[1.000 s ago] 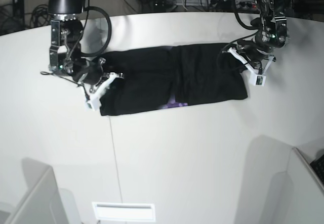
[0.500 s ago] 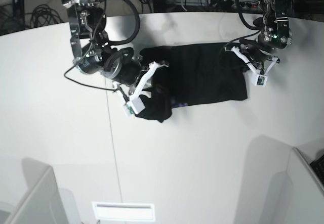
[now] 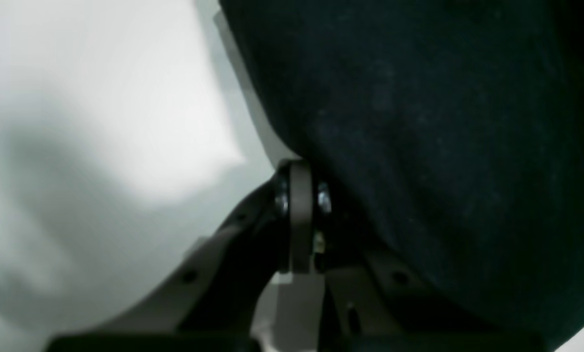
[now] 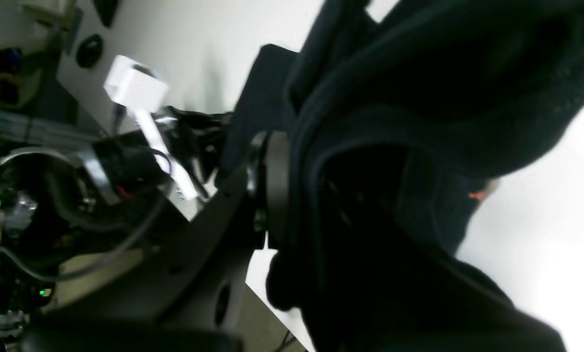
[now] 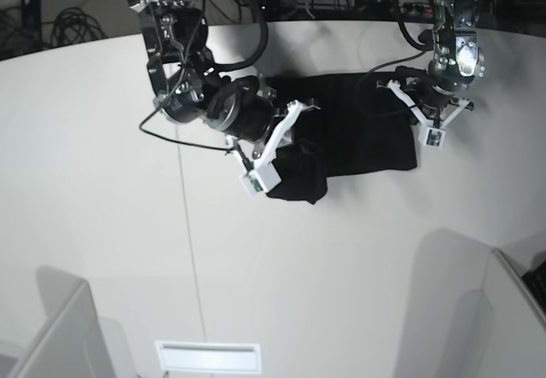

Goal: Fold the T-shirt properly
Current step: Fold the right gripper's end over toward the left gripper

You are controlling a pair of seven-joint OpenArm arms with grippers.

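The black T-shirt [image 5: 363, 130] lies on the white table, with its left end lifted and doubled over toward the right. My right gripper [image 5: 288, 149] is shut on that bunched left end, which hangs as a dark lump [image 5: 299, 182] under it. In the right wrist view the cloth [image 4: 419, 98] is wrapped around the gripper [image 4: 292, 195], with a small orange spot of print showing. My left gripper [image 5: 414, 113] is at the shirt's right edge. In the left wrist view both fingers show, shut together at the edge of the black cloth [image 3: 419, 122].
The white table [image 5: 341, 267] has a thin seam [image 5: 183, 224] running front to back. Grey dividers stand at the front left [image 5: 51, 327] and front right [image 5: 486, 310]. A white slotted plate [image 5: 207, 357] lies at the front edge. Cables hang behind the back edge.
My right gripper has carried the shirt's left end from the far left toward the right, over the rest of the shirt. The left gripper has stayed at the right edge.
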